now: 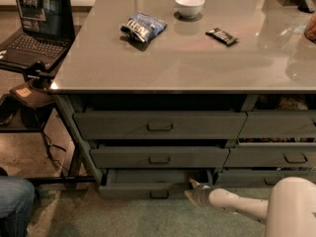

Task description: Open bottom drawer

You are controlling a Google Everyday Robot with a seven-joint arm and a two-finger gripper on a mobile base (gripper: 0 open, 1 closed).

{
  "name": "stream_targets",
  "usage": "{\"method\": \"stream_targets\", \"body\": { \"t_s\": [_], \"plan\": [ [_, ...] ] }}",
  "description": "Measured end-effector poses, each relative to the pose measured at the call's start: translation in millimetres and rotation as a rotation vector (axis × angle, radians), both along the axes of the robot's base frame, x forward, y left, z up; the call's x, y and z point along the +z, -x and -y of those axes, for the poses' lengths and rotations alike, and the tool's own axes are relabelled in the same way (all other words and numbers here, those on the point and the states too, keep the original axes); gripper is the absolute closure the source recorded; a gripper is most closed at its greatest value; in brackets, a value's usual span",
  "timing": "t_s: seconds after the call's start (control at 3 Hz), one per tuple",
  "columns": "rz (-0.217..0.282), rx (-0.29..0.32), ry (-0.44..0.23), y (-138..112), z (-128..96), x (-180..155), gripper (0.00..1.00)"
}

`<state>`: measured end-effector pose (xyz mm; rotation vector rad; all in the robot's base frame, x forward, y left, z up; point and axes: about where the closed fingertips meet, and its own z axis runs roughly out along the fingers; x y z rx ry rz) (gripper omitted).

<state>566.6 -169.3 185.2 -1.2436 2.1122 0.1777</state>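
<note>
The grey bench stood on green carpet, carrying a chip bag, a white bowl and a snack bar. Lowest in the bench's left stack, the bottom drawer sat part-way out, flat inside showing. The hand lay at its front's right end, probably to drag it outward; its spread could not be told. Carpet before the bench appeared to leave room for travel.

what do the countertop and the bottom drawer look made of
The countertop: smooth grey, glossy, mirrors the bowl; maybe laminate or polished stone. The bottom drawer: matte dark grey-green, likely painted metal or wood. The gripper sits at its right front corner.
</note>
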Motion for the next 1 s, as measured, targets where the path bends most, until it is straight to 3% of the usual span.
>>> {"method": "stream_targets", "body": {
  "t_s": [1.0],
  "plan": [
    [0.001, -0.003, -0.009, 18, 2, 6, 1.00]
  ]
}}
